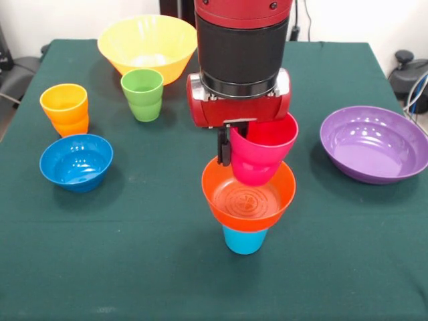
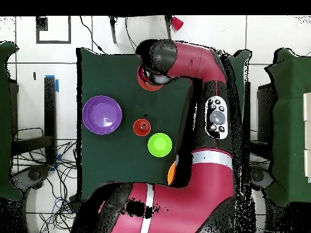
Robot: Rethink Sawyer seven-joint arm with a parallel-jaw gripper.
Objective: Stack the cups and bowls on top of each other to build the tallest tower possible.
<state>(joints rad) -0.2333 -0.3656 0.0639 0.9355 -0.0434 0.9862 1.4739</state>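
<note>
On the green table (image 1: 167, 281), going left to right, an orange cup (image 1: 65, 109) and a blue bowl (image 1: 76, 161) wait at about nine o'clock, unused. The green cup (image 1: 142, 94) and big yellow bowl (image 1: 147, 46) sit toward eleven, also untouched.

Dead centre is the tower (image 1: 247, 204) so far — a light blue cup (image 1: 244, 239) right side up with an orange bowl (image 1: 249, 194) on it. The gripper (image 1: 227, 148) hangs over it, pinching the rim of a magenta cup (image 1: 262, 155) tilted just above the bowl, not yet set down I'd say.

The purple bowl (image 1: 374, 143) lies at three o'clock. So two pieces are stacked and five remain. I can read no writing anywhere.
</note>
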